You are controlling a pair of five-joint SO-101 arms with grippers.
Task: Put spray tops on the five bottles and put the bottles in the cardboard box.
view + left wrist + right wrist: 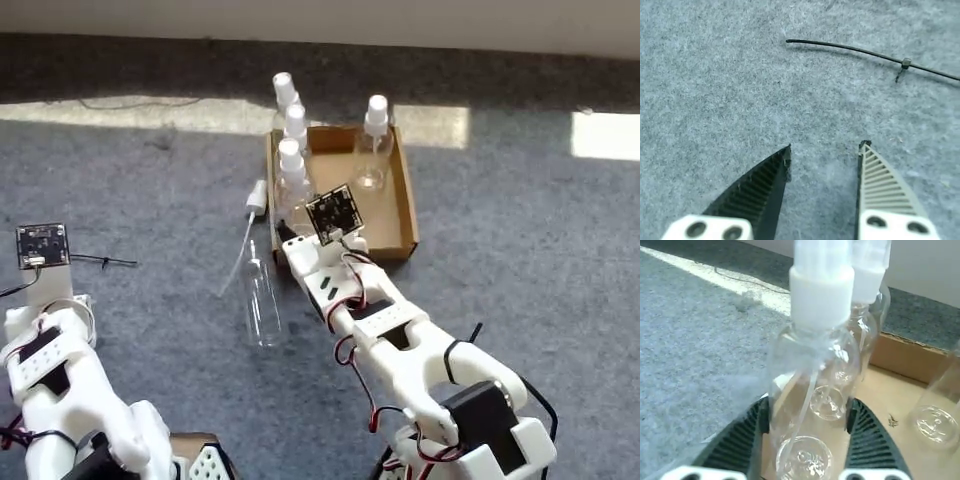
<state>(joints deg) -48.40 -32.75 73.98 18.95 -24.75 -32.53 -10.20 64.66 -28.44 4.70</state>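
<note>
The cardboard box (405,195) lies open on the grey carpet. Three capped clear bottles stand along its left side, and a further one (373,145) on its right side. My right gripper (288,230) is at the box's near left corner, opening around the nearest capped bottle (291,170). In the right wrist view both fingers flank that bottle (810,355), whose base is on the box floor (880,395). An uncapped bottle (260,295) lies on the carpet beside a loose spray top (256,198). My left gripper (826,146) hangs open over bare carpet.
A black cable tie (860,50) lies on the carpet just ahead of the left gripper, also seen in the high view (105,261). A pale wall runs along the far edge of the carpet. Open carpet stretches between the two arms.
</note>
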